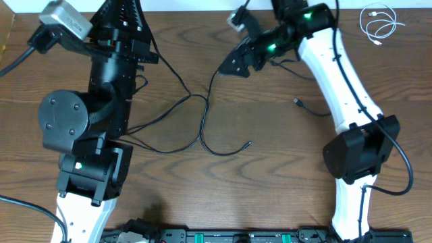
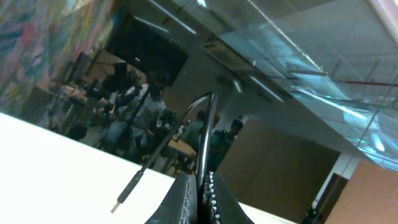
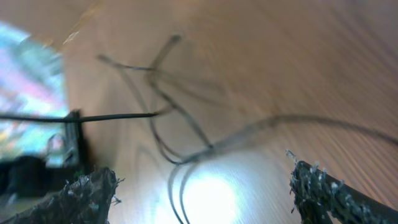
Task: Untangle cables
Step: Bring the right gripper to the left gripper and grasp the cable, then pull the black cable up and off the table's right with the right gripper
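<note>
Two black cables point(image 1: 202, 128) lie crossed on the wooden surface point(image 1: 270, 169) just ahead of and beneath the right claw point(image 3: 202, 171). Its fingers point(image 3: 87, 196) are spread wide and grip nothing. In the blurred wrist view one strand runs in between them, and whether it touches either finger cannot be told. A loose black cable end point(image 1: 298, 102) lies to the right of that claw, beside the white arm point(image 1: 337, 74). A coiled white cable point(image 1: 378, 23) rests well behind it, apart from the rest. The left claw point(image 2: 202, 186) is tilted up off the surface toward the room and pressed together, pinching a black cable point(image 2: 163, 144). That cable arches out above its tips and drops to a plug end point(image 2: 124, 196) hanging just to one side. From overhead, the black left arm point(image 1: 111, 61) carries this claw's tips out of the top of the picture, with a strand trailing out from under it to the crossed cables.
</note>
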You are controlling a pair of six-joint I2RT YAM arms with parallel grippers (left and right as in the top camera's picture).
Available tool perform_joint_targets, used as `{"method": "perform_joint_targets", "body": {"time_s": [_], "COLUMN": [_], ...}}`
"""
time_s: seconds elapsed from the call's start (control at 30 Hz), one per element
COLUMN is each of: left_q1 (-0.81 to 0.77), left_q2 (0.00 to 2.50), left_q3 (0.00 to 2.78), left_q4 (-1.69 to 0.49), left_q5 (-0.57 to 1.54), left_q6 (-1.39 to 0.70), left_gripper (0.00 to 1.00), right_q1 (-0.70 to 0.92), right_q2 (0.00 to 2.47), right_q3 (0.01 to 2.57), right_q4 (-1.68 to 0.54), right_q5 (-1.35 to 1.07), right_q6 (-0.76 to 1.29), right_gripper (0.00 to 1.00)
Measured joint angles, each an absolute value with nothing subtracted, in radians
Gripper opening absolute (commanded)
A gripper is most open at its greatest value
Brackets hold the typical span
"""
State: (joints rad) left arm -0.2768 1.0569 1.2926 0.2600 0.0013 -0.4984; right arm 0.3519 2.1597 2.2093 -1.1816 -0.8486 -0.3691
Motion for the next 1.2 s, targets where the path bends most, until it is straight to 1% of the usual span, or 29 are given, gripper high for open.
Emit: {"method": "perform_joint_targets", "body": {"time_s": [0.13,0.3,0.43,0.47,0.5,0.53,0.6,0.63,0.73,0.87,1.0,1.1,1.13,1.17,1.2], "left_q1": [-0.277,-0.276,-0.275,-0.275,-0.275,-0.275,-0.275,-0.275,-0.263,-0.213,-0.180,-0.170,-0.167,-0.166,-0.165], "left_q2": [1.060,1.060,1.058,1.058,1.058,1.058,1.058,1.058,1.057,1.056,1.060,1.078,1.089,1.104,1.118], "left_q3": [1.293,1.293,1.293,1.293,1.293,1.293,1.293,1.293,1.294,1.298,1.303,1.304,1.305,1.306,1.306], "left_q4": [0.246,0.227,0.210,0.208,0.206,0.204,0.193,0.186,0.148,0.001,-0.187,-0.337,-0.374,-0.413,-0.446], "left_q5": [-0.003,-0.004,-0.006,-0.006,-0.006,-0.006,-0.006,-0.006,-0.006,-0.013,-0.025,-0.030,-0.030,-0.030,-0.032], "left_q6": [-0.498,-0.498,-0.498,-0.498,-0.498,-0.498,-0.498,-0.498,-0.498,-0.498,-0.501,-0.500,-0.500,-0.496,-0.494], "left_gripper": [0.07,0.07,0.07,0.07,0.07,0.07,0.07,0.07,0.07,0.07,0.07,0.08,0.09,0.16,0.25], "right_q1": [0.426,0.513,0.556,0.562,0.567,0.570,0.577,0.579,0.583,0.574,0.546,0.529,0.526,0.523,0.523], "right_q2": [2.160,2.160,2.160,2.160,2.160,2.160,2.160,2.160,2.160,2.160,2.157,2.148,2.142,2.131,2.122], "right_q3": [2.209,2.209,2.209,2.209,2.209,2.209,2.209,2.209,2.209,2.210,2.239,2.322,2.358,2.404,2.440], "right_q4": [-1.221,-1.229,-1.193,-1.180,-1.161,-1.140,-1.100,-1.072,-1.020,-1.005,-1.040,-1.116,-1.150,-1.187,-1.208], "right_q5": [-0.919,-0.927,-0.928,-0.927,-0.927,-0.926,-0.918,-0.903,-0.804,-0.593,-0.415,-0.293,-0.258,-0.221,-0.197], "right_q6": [-0.517,-0.604,-0.633,-0.636,-0.634,-0.631,-0.605,-0.582,-0.461,-0.293,-0.195,-0.159,-0.151,-0.141,-0.134], "right_gripper": [0.82,0.80,0.74,0.70,0.63,0.51,0.13,0.01,0.01,0.01,0.01,0.01,0.01,0.01,0.01]}}
